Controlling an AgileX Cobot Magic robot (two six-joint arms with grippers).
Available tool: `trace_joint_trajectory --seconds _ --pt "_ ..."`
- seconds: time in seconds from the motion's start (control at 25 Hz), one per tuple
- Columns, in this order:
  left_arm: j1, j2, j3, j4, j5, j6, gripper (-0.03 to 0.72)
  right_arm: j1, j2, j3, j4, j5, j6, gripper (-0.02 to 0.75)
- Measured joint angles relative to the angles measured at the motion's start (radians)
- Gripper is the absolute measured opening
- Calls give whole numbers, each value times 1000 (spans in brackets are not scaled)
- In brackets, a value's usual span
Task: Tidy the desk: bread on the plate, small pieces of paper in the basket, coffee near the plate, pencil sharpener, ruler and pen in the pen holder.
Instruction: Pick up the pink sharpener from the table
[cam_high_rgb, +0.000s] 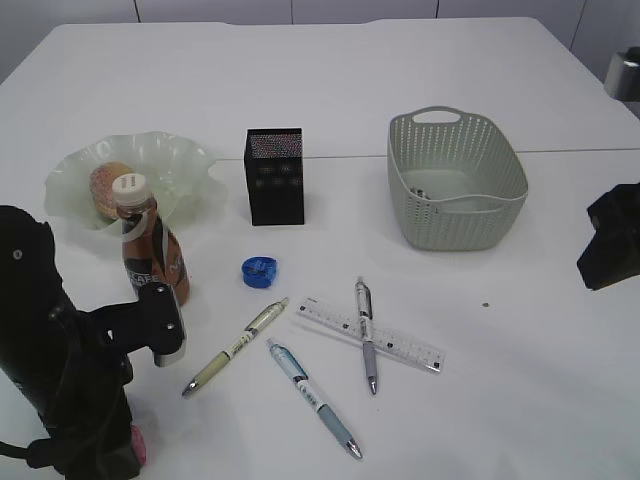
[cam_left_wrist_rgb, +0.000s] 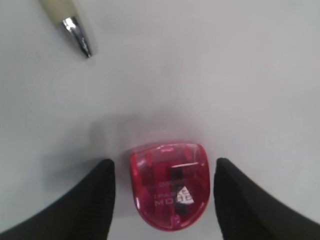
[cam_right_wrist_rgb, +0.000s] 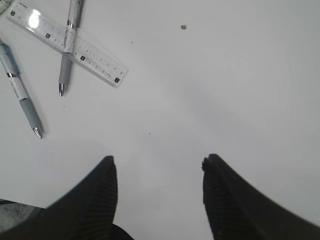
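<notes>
My left gripper (cam_left_wrist_rgb: 164, 162) is open, low over the table, one finger on each side of a red pencil sharpener (cam_left_wrist_rgb: 169, 192) without touching it. A blue pencil sharpener (cam_high_rgb: 259, 271) lies mid-table. A clear ruler (cam_high_rgb: 370, 333) lies under a grey pen (cam_high_rgb: 366, 334), with a blue pen (cam_high_rgb: 312, 396) and a cream pen (cam_high_rgb: 236, 345) beside them. The black pen holder (cam_high_rgb: 275, 175) stands behind. Bread (cam_high_rgb: 105, 185) sits on the pale green plate (cam_high_rgb: 60, 185), and the coffee bottle (cam_high_rgb: 150, 250) stands upright in front of it. My right gripper (cam_right_wrist_rgb: 158, 159) is open and empty over bare table.
The grey-green basket (cam_high_rgb: 455, 180) stands at the back right with small scraps (cam_high_rgb: 420, 192) inside. The cream pen's tip (cam_left_wrist_rgb: 77, 35) lies just beyond the red sharpener. A tiny dark speck (cam_high_rgb: 485, 305) lies right of the ruler. My left arm (cam_high_rgb: 70, 400) fills the front left corner.
</notes>
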Motion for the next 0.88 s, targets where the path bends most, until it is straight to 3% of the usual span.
trace_joint_trajectory --seconds 0.2,0.52,0.88 --pt "0 0 0 0 2 0 355 0 0 1 0 0 -1 405" --pt "0 0 0 -12 19 0 347 0 0 1 -2 -2 -2 405" --pt "0 -137 -2 -121 -39 0 347 0 0 1 -4 -2 -2 405"
